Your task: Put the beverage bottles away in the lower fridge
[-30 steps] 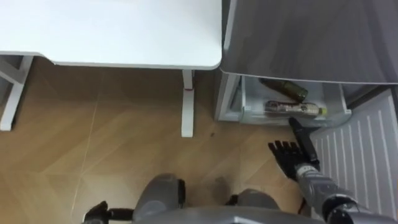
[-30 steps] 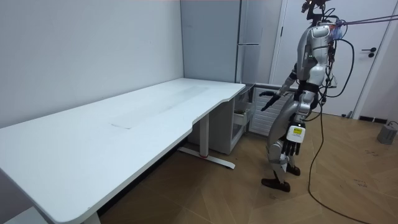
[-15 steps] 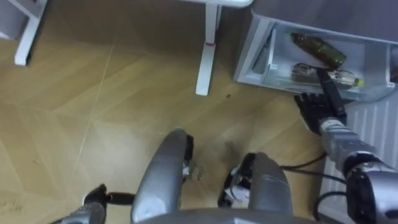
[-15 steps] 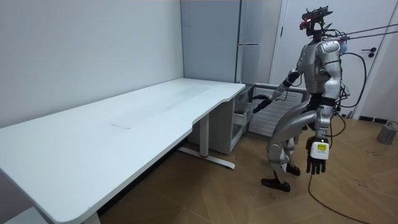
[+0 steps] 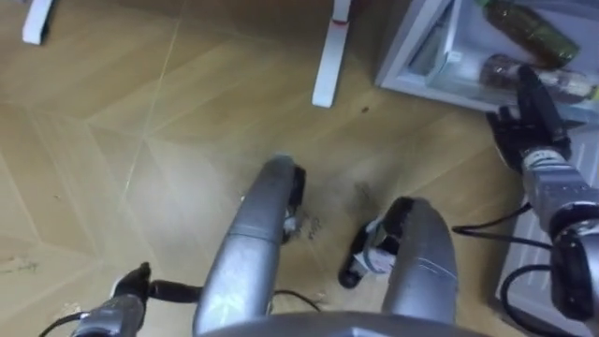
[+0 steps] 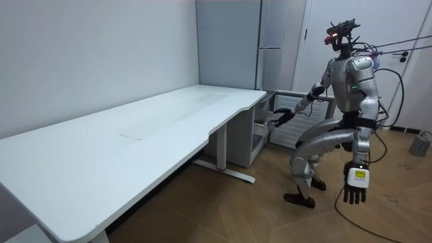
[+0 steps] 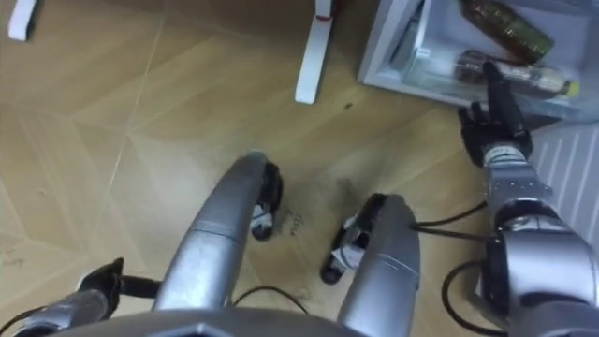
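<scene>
The lower fridge drawer (image 5: pixel 418 58) stands pulled out at the top right. Two drinks lie in it: a dark bottle (image 5: pixel 526 29) at the back and a clear bottle with a label (image 5: pixel 554 84) in front. My right hand (image 5: pixel 524 131) reaches to the drawer's front, open and holding nothing, one straight finger lying over the clear bottle. In the room view I squat with bent knees before the drawer, my right hand (image 6: pixel 282 116) stretched out to it. My left hand (image 6: pixel 355 191) hangs low beside me, open and empty, and also shows at the eye view's lower left (image 5: pixel 114 307).
A white desk (image 6: pixel 135 135) fills the room view's left, and its leg (image 5: pixel 329 58) stands on the wooden floor just left of the drawer. The tall grey fridge (image 6: pixel 270 40) rises behind it. A white ribbed panel (image 7: pixel 573 154) lies right of my right arm.
I have sunk into a squat and my view has tipped down to my knees. My right hand has come down to the clear bottle. My left arm has swung back and down.
</scene>
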`<state>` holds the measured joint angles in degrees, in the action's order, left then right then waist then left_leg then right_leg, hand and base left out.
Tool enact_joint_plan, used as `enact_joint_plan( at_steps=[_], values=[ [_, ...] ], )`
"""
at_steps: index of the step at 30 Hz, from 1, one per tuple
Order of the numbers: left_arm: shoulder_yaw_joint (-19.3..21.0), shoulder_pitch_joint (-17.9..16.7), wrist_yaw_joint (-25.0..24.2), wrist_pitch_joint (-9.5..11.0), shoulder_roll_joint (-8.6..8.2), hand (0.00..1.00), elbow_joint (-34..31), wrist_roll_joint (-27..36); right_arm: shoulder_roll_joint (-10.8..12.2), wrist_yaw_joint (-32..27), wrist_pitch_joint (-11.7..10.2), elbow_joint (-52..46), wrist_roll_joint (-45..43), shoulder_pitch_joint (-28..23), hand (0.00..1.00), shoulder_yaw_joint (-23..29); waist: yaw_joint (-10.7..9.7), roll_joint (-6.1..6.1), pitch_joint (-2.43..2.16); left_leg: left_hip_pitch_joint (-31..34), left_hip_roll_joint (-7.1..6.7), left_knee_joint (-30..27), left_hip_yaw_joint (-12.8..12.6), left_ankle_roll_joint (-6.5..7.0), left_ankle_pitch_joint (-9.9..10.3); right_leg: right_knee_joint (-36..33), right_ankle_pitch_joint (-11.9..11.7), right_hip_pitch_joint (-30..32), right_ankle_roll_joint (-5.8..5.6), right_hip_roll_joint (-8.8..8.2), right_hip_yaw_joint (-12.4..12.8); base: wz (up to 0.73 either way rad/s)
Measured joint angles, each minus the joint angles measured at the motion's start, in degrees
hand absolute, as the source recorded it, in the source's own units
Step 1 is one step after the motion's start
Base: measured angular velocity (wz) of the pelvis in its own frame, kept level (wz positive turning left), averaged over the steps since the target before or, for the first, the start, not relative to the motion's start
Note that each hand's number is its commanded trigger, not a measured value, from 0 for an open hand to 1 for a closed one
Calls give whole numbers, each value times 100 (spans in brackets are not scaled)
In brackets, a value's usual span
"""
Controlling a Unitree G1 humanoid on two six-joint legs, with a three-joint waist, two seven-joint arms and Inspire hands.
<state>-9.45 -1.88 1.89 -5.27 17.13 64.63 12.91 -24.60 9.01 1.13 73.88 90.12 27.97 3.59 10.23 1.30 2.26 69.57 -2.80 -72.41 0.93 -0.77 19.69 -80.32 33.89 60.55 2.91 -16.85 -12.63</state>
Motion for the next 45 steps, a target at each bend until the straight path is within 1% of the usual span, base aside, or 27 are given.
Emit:
enact_joint_plan(
  at_steps=[1, 3, 4, 6, 9, 12, 14, 17, 19, 20, 21, 22, 23, 24, 25, 27, 28, 30, 32, 35, 37, 41, 44, 45],
  values=[
    [1, -8, 1, 15, 11, 0, -12, -2, -65, -48, 1, -2, -4, 45, 0, -15, 42, 4, 2, 88, 1, -38, 8, 3, 2, -38, 1, 83, -1, -8, 0, 0],
    [2, -46, 1, 19, 11, 0, -43, -1, -84, -159, 2, -8, -11, 167, 0, -22, 66, 14, 8, 167, 2, -54, 9, -3, -2, -60, 1, 167, -1, -26, -3, -4],
    [3, -49, 8, 26, 14, 0, -50, -8, -84, -233, 3, -8, -4, 241, 0, -45, 89, 37, 22, 193, 7, -55, 5, -10, -6, -71, 0, 201, -1, -23, 12, -5],
    [9, -80, 14, 59, 14, 0, -80, -18, -86, -313, 2, -12, 4, 340, 0, -80, 118, 50, 30, 238, 16, -77, 10, -13, -7, -87, 0, 249, -1, -12, 18, -5],
    [20, -266, 13, 103, 31, 0, -343, -133, -97, -537, -57, -70, -23, 400, 0, -176, 119, 60, 35, 290, 13, -106, 10, -14, -8, -120, 2, 279, -3, -21, 13, 3],
    [20, -392, 3, 129, 51, 0, -474, -139, -124, -815, -111, -212, -37, 401, 0, -287, 120, 102, 38, 298, 11, -101, -42, -20, -11, -176, 5, 329, -8, -92, 48, 2],
    [21, -472, 3, 171, 80, 0, -538, -139, -132, -995, -136, -333, -34, 401, 0, -380, 118, 116, 41, 292, 10, -98, -51, -27, -15, -185, 5, 330, -8, -113, 40, 0],
    [22, -524, 13, 200, 205, 0, -577, -127, -177, -1217, -140, -653, -20, 401, 0, -516, 112, 182, 76, 285, 3, -122, -53, -46, -26, -246, 18, 334, 17, -127, 38, 2],
    [21, -554, 23, 216, 272, 0, -583, -128, -186, -1224, -172, -795, -7, 439, 0, -580, 118, 207, 75, 294, 6, -136, -29, -63, -36, -268, 32, 333, 46, -122, 12, 3],
    [21, -595, 22, 216, 290, 0, -609, -125, -190, -1224, -232, -803, 3, 554, 0, -644, 131, 208, 74, 299, 3, -136, -6, -74, -42, -270, 39, 333, 60, -122, -13, 0],
    [21, -752, 18, 219, 321, 0, -791, -125, -190, -1224, -265, -901, 11, 643, 0, -679, 148, 207, 74, 301, -6, -139, 17, -86, -49, -275, 46, 331, 74, -122, -32, 0],
    [14, -894, 11, 231, 349, 0, -957, -124, -202, -1222, -345, -1020, 31, 699, 0, -681, 197, 201, 72, 297, -29, -139, 45, -91, -51, -281, 54, 310, 89, -128, -55, 7],
    [11, -919, 1, 236, 356, 0, -983, -124, -230, -1245, -406, -1019, 74, 713, 0, -679, 245, 193, 71, 295, -67, -139, 73, -94, -53, -288, 59, 293, 97, -147, -71, 22],
    [13, -972, -5, 235, 381, 0, -1036, -126, -312, -1345, -493, -1010, 98, 713, 0, -669, 342, 176, 75, 299, -123, -144, 110, -99, -56, -320, 100, 261, 101, -216, -118, 30],
    [14, -1072, -5, 222, 405, 0, -1120, -127, -347, -1433, -605, -1008, 97, 712, 0, -653, 407, 152, 72, 319, -105, -173, 107, -101, -57, -358, 128, 247, 111, -245, -159, 29],
    [10, -1238, -24, 173, 406, 0, -1182, -127, -364, -1481, -742, -1011, 90, 713, 0, -642, 458, 135, 66, 336, -96, -198, 107, -101, -57, -408, 180, 247, 119, -304, -182, 16],
    [15, -1344, -32, 149, 408, 0, -1190, -132, -364, -1534, -773, -1047, 32, 715, 0, -643, 461, 131, 63, 346, -99, -237, 102, -101, -57, -457, 215, 247, 123, -336, -189, 8],
    [15, -1424, -34, 146, 409, 0, -1188, -133, -372, -1672, -792, -1184, -39, 716, 0, -661, 460, 127, 62, 373, -103, -285, 113, -101, -57, -514, 266, 256, 157, -374, -219, 2],
    [16, -1409, -35, 166, 411, 0, -1178, -133, -374, -1792, -844, -1305, -47, 716, 0, -692, 467, 126, 62, 390, -101, -289, 123, -101, -57, -528, 281, 257, 185, -404, -258, 2],
    [14, -1414, -44, 290, 415, 0, -1163, -128, -374, -1938, -864, -1494, -45, 717, 0, -703, 491, 118, 57, 369, -94, -294, 123, -101, -57, -542, 295, 245, 213, -405, -273, -2],
    [12, -1423, -65, 317, 420, 0, -1152, -129, -373, -2133, -872, -1720, -47, 717, 0, -710, 493, 106, 58, 370, -95, -306, 123, -101, -57, -560, 324, 241, 255, -410, -292, -2],
    [12, -1463, -134, 325, 431, 0, -1147, -151, -374, -2470, -905, -1961, -185, 730, 0, -741, 494, 101, 54, 341, -89, -322, 127, -100, -56, -588, 389, 215, 268, -406, -295, 0],
    [13, -1532, -161, 326, 437, 0, -1169, -314, -374, -2617, -904, -2235, -388, 767, 0, -773, 494, 100, 54, 310, -85, -324, 130, -138, -35, -591, 434, 185, 287, -406, -303, 0],
    [12, -1560, -184, 328, 453, 0, -1176, -331, -372, -2743, -904, -2244, -399, 795, 0, -858, 495, 99, 54, 282, -85, -327, 137, -152, -18, -591, 457, 148, 282, -407, -314, 0]
  ],
)
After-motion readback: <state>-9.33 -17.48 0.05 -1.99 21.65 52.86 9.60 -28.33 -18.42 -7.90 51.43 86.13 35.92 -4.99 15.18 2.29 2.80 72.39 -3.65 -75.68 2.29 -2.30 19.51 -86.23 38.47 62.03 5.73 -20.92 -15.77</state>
